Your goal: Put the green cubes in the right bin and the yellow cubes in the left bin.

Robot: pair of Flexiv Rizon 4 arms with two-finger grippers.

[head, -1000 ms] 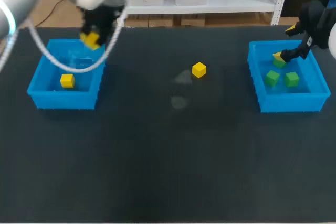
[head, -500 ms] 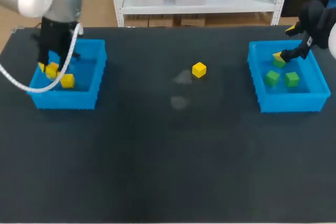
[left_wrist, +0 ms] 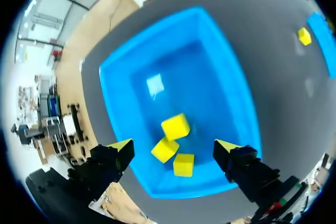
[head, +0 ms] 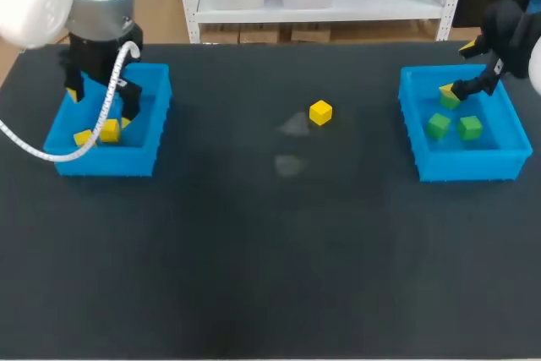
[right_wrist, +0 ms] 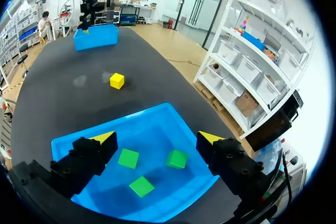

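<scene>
Both spread wide, gripping nothing: left claw over left bin, three yellow cubes inside under it; right claw over right bin, three green cubes inside. One loose yellow cube mid-worktop. From head view, left arm hiding part of left bin, one green cube partly behind right claw.

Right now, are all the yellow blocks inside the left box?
No, one yellow block sits out on the table, between the left box and the right box.
</scene>
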